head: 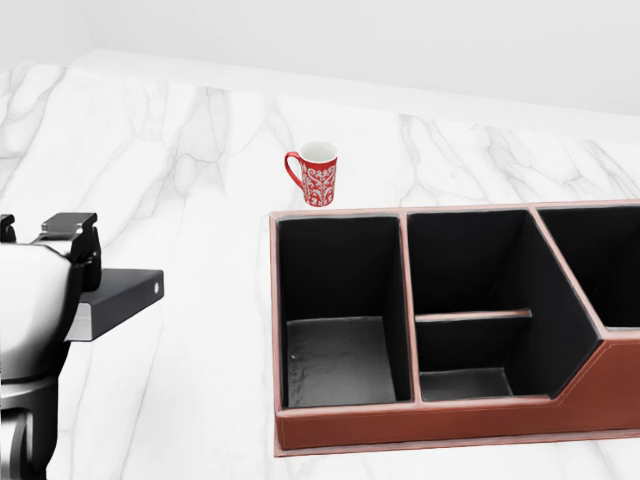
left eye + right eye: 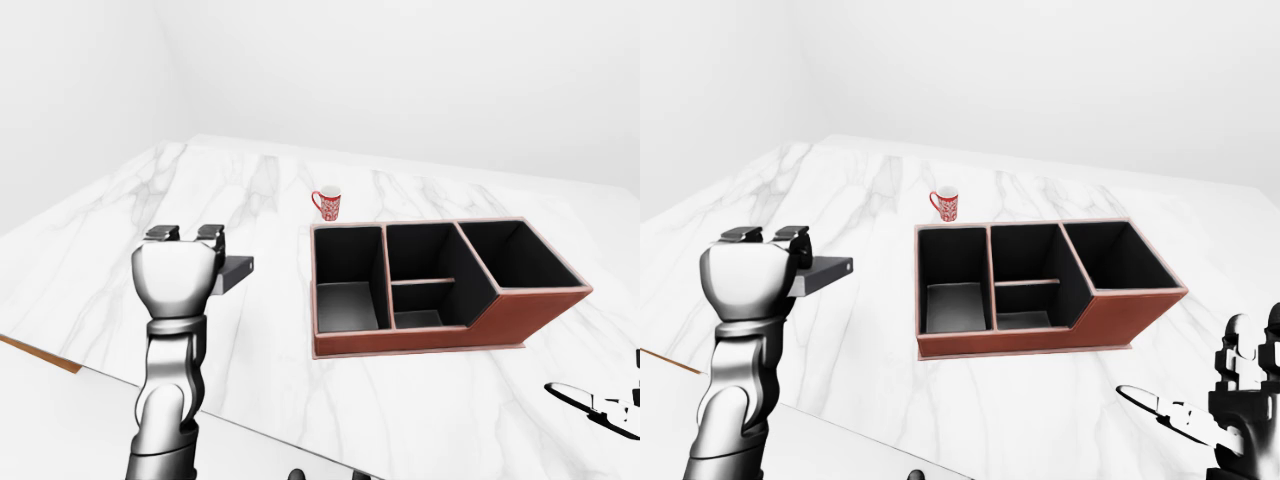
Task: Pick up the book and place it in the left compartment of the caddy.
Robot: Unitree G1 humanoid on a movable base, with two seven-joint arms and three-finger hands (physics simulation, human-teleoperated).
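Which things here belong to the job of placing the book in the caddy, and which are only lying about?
Belong to the job:
- book, held in the left hand
- caddy, its left compartment empty

Only lying about:
- red patterned mug, standing beyond the caddy
- right hand, idle at the lower right

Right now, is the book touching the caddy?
Apart. In the left-eye view, bare marble separates the book, held in the left hand, from the caddy.
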